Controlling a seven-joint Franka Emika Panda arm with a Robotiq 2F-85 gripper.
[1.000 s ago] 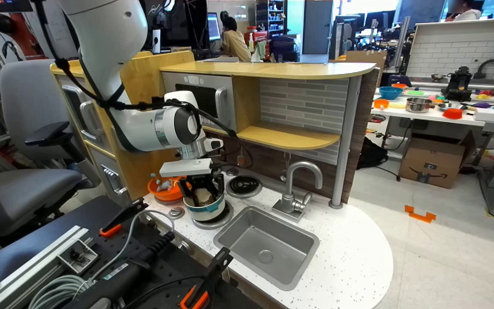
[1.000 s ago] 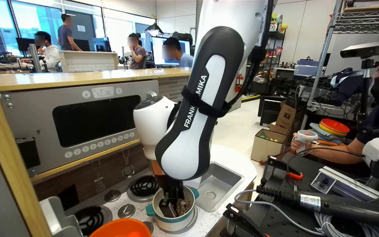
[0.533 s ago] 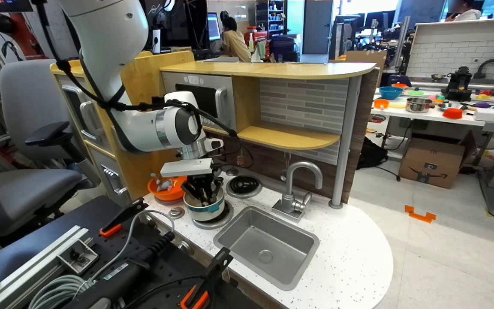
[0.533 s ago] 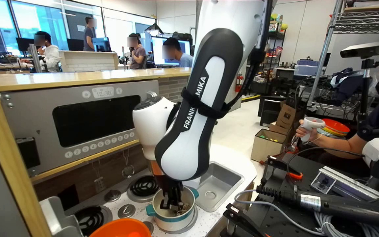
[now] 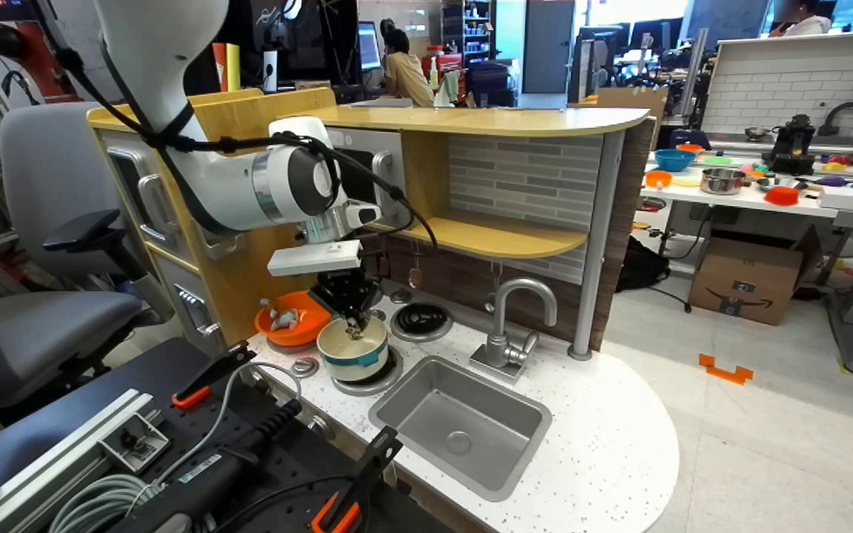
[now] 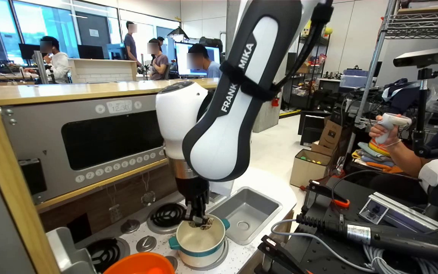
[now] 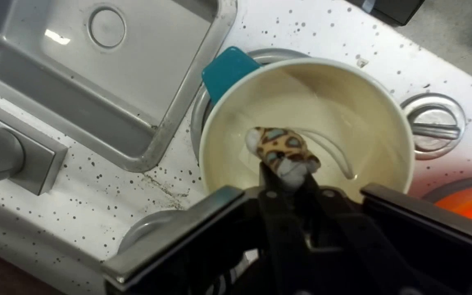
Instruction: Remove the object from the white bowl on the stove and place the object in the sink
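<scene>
My gripper (image 7: pixel 288 182) is shut on the object (image 7: pixel 279 143), a small tan plush toy with brown and bluish spots and a white snout. A pale cord-like loop trails from it. The white bowl (image 7: pixel 377 123), cream inside with teal handles, lies below the toy in the wrist view. In both exterior views the gripper (image 5: pixel 356 317) points down with the toy (image 6: pixel 205 223) at about rim height, over the bowl (image 5: pixel 334 370). The bowl sits on a burner of the stove (image 5: pixel 421 337). Beside it is the grey sink (image 5: pixel 426 437), with nothing in its basin.
A curved silver faucet (image 5: pixel 502 318) rises behind the sink. An orange bowl (image 5: pixel 289 333) with a greyish thing inside stands close to the white bowl. A wooden shelf (image 5: pixel 508 235) overhangs the back. Black bench clamps (image 5: pixel 378 451) reach toward the counter's front edge.
The jaws have come together on the toy inside the bowl. Gripper and toy have then risen from deep in the bowl to about its rim. The bowl has stayed in place.
</scene>
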